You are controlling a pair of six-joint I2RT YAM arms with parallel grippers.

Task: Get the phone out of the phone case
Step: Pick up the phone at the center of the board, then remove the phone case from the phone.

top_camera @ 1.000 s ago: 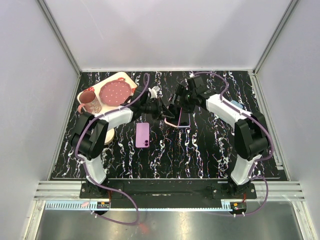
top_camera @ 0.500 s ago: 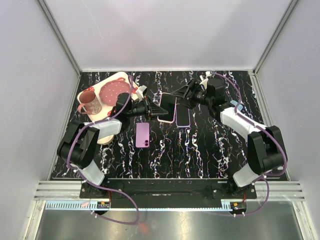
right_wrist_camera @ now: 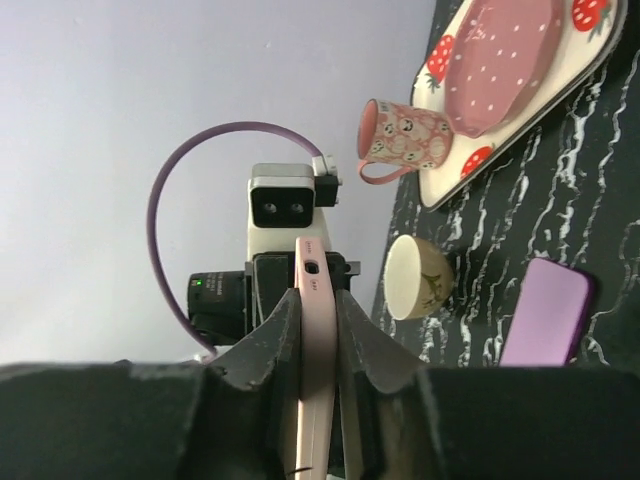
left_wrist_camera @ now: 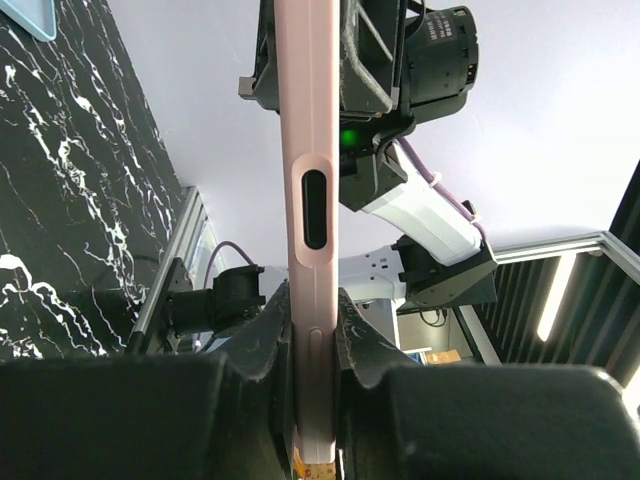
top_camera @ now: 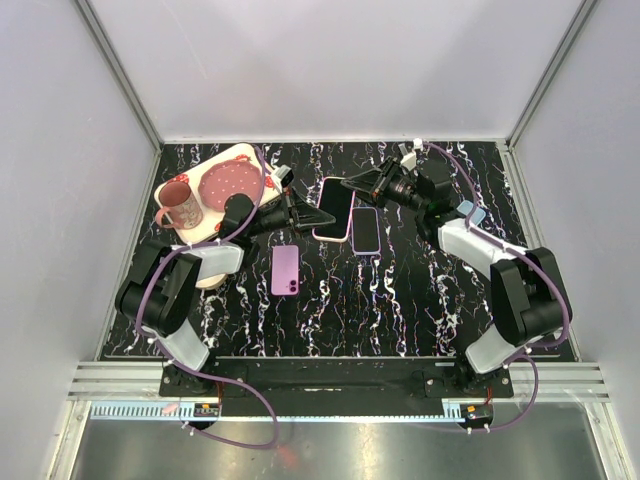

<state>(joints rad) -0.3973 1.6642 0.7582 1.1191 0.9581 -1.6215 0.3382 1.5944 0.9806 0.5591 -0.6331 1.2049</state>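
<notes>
Nothing separated yet: left tool (left_wrist_camera: 315, 335) at 8 o'clock and right tool (right_wrist_camera: 315, 325) at 1 o'clock both clench the phone case (left_wrist_camera: 310, 120), phone (top_camera: 336, 208) inside.

Left arm (top_camera: 190, 262) and right arm (top_camera: 478, 245): white shells on the middle links, black joint housings, black base blocks (top_camera: 188, 378). Purple cables (right_wrist_camera: 232, 125) run along each arm from base to wrist in loose loops. Left gripper (top_camera: 312, 213) and right gripper (top_camera: 352, 184): black throughout, matte jaws with rounded inner faces. White wrist camera (right_wrist_camera: 281, 200), two lenses. Green indicator light (left_wrist_camera: 348, 135) lit on a black housing.
</notes>
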